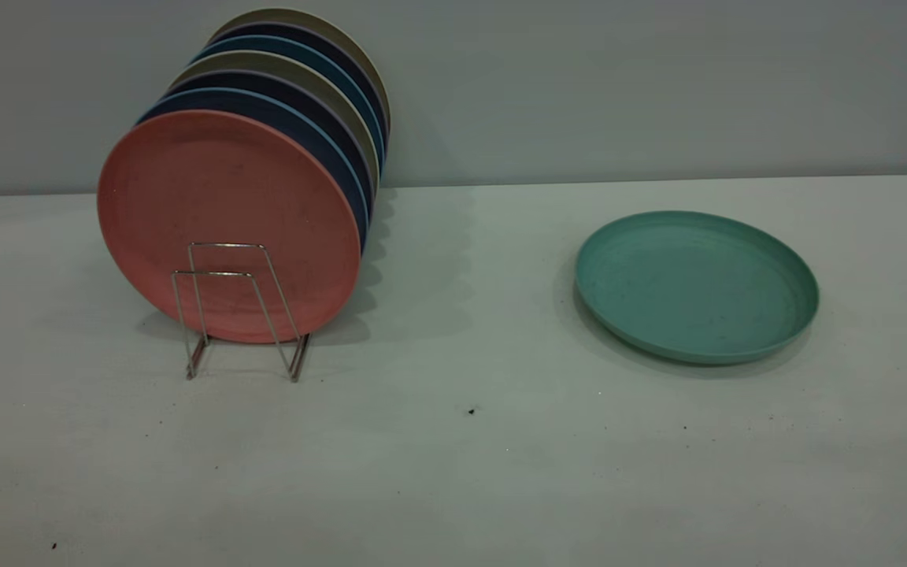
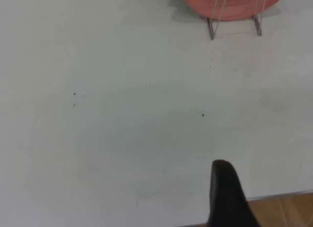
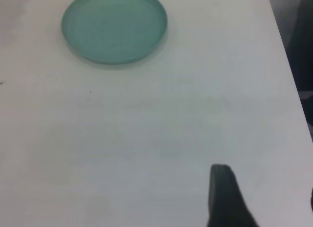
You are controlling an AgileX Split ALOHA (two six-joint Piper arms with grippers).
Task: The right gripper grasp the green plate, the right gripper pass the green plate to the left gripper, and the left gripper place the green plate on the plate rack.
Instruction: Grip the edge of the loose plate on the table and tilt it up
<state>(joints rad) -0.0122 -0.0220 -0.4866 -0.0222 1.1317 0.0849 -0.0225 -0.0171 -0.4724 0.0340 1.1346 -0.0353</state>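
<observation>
green plate [image 1: 696, 285] flat on table [image 1: 453, 441] | well apart from right tool [image 3: 226, 197] | tool opening: part open, empty

The exterior view looks across the worktop [image 1: 453, 472] from a raised, downward-tilted position at its front edge, facing the back wall; it frames the plate rack [image 1: 241, 311] at left and the green plate [image 1: 696, 285] at right. The left wrist view looks steeply down from above the worktop's near edge, with one finger of the left pincer [image 2: 230, 197] in the foreground and the rack feet far off. The right wrist view looks down likewise past the right pincer [image 3: 226, 197], sharing the green plate with the exterior view
</observation>
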